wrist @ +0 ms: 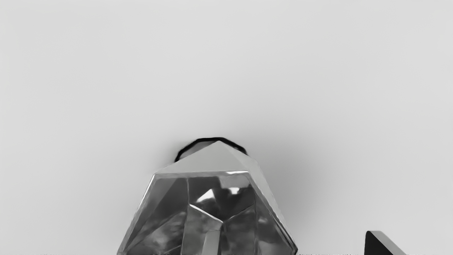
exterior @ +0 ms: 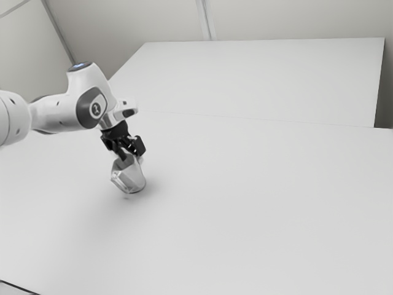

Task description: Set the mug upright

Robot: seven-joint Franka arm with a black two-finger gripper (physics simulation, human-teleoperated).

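Pincer (exterior: 132, 155) spread at the mouth of a mug (exterior: 131, 177) that seems to lean

Pincer fingers stand apart, open, one reaching into the mug's mouth and the other outside its wall, with bare space between that outer finger and the mug. The mug is directly beneath them, low over the bench (exterior: 245, 209), its mouth turned up toward the pincer. Its body looks slanted, the base toward the exterior view's right; whether the base touches the bench all round, I cannot tell. Above it the arm (exterior: 58, 114) comes in from the exterior view's left, bent down at the wrist.

As to progress, the mouth facing upward is most of what the task wants. What seems left is the lean: if it is real, the mug still needs bringing square onto its base, and then the fingers need to be clear of it. I would not call it upright from these pictures. With a finger inside the mouth, a sideways move could drag the wall and tip the mug.

The wrist view gives the inside of the mug, its faceted walls, the grey inner fingertip (wrist: 211, 242) and the outer one (wrist: 380, 244) well off to the side, as well as the dark edge of the base (wrist: 212, 139) past the rim. The exterior view gives instead the slant of the body and how low the hand hangs over the bench.
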